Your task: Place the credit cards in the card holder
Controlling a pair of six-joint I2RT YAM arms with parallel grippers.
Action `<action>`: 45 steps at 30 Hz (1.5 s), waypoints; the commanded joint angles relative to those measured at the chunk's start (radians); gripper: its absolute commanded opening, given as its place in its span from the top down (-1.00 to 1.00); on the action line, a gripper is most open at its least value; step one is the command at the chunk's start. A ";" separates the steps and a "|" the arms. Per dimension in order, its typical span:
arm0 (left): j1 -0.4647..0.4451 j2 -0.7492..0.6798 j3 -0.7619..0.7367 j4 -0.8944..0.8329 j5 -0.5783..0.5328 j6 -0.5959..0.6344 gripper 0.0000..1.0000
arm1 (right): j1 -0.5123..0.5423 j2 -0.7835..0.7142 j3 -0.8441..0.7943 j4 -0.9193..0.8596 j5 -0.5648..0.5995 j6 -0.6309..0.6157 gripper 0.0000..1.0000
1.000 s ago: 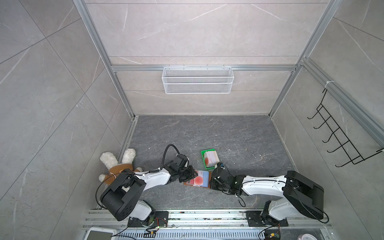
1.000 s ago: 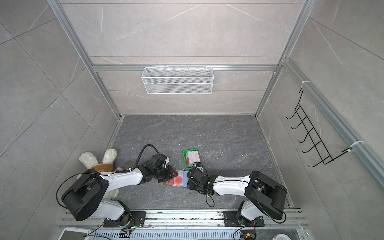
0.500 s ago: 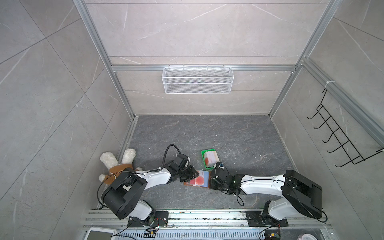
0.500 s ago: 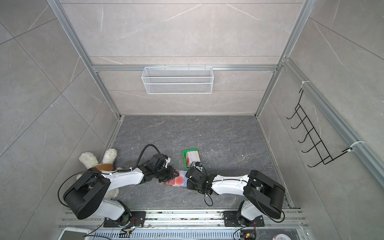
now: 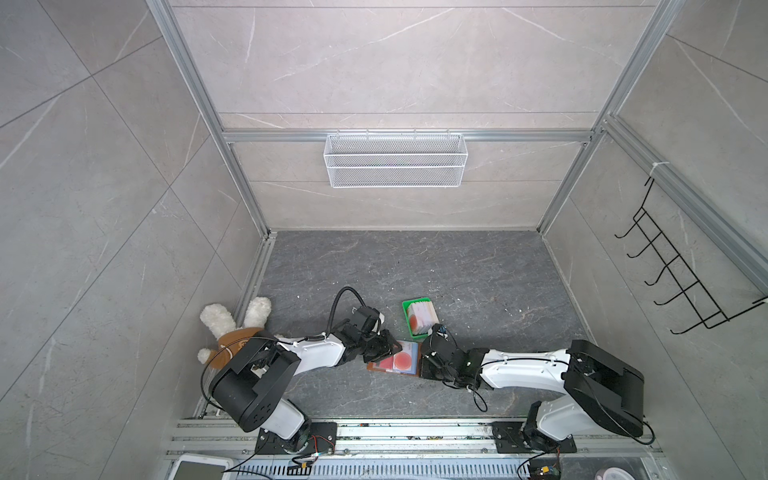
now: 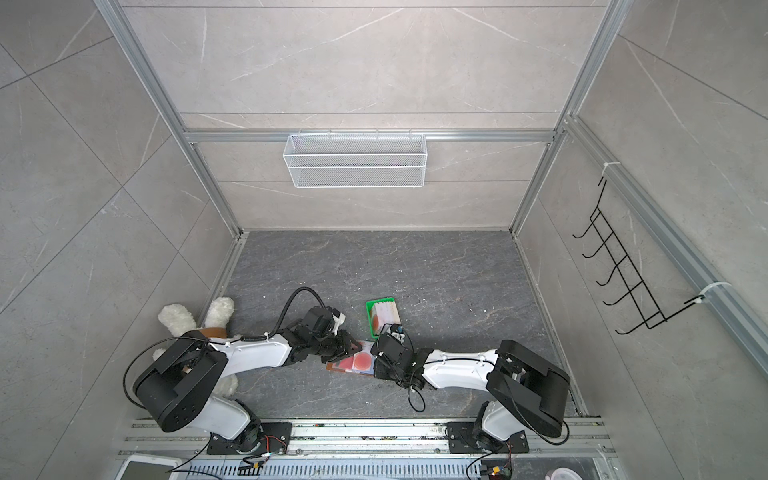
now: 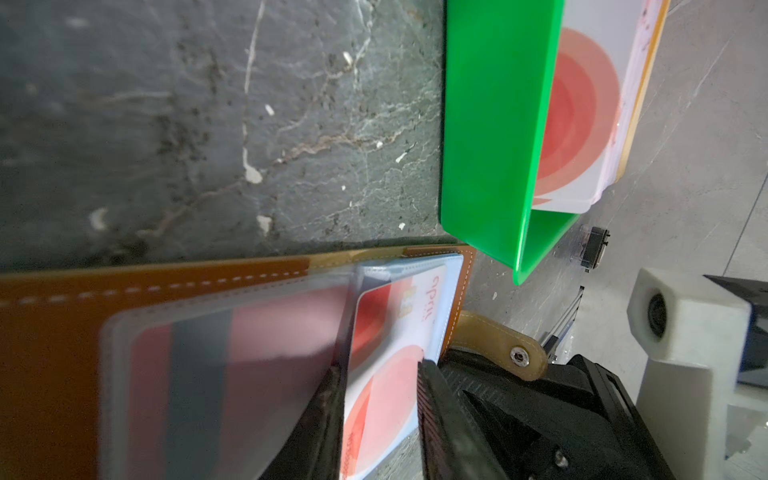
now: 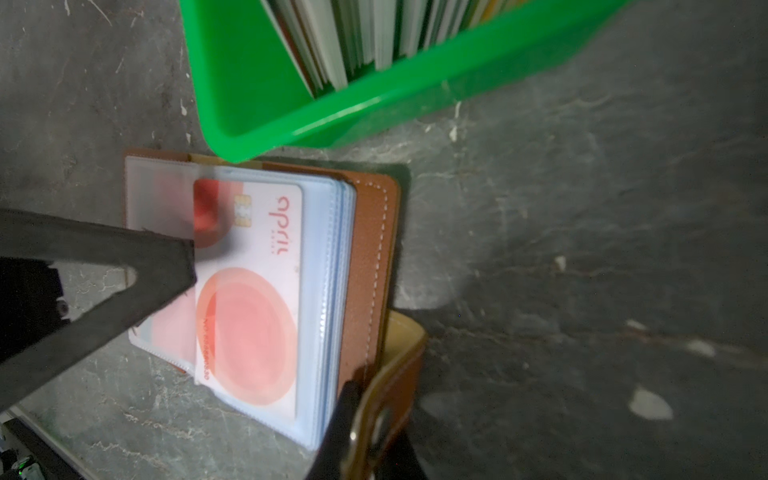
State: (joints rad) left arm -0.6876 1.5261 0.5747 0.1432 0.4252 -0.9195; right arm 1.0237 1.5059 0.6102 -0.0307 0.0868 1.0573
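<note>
The tan-brown leather card holder (image 8: 370, 249) lies open on the dark grey stone floor (image 5: 478, 270). The right gripper (image 5: 427, 362) pinches its snap tab (image 7: 498, 353). The left gripper (image 7: 382, 374) has its jaws apart astride a pale card (image 8: 249, 332) with a red-orange circle on the clear sleeves (image 8: 328, 291), though whether they grip it I cannot tell. Just beyond, the stacked credit cards (image 5: 422, 318) stand in a green plastic tray (image 8: 374, 116).

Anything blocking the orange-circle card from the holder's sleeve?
Nothing visible ahead of it. The card lies on the card holder's blue sleeve stack; a turned clear page overlaps one corner, and the left gripper sits at its spine-side edge.
</note>
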 commanded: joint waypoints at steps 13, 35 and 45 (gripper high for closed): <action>-0.020 0.025 0.027 0.061 0.026 -0.009 0.35 | 0.006 0.037 -0.026 -0.098 0.027 -0.006 0.75; -0.073 -0.010 -0.025 0.093 0.012 -0.050 0.35 | 0.006 0.010 -0.023 -0.164 0.078 0.033 0.75; -0.163 -0.052 -0.068 0.104 -0.070 -0.130 0.35 | 0.006 -0.052 -0.032 -0.197 0.106 0.035 0.76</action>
State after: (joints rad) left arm -0.8284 1.5013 0.5156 0.2352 0.3801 -1.0134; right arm 1.0283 1.4746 0.6071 -0.1089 0.1581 1.0813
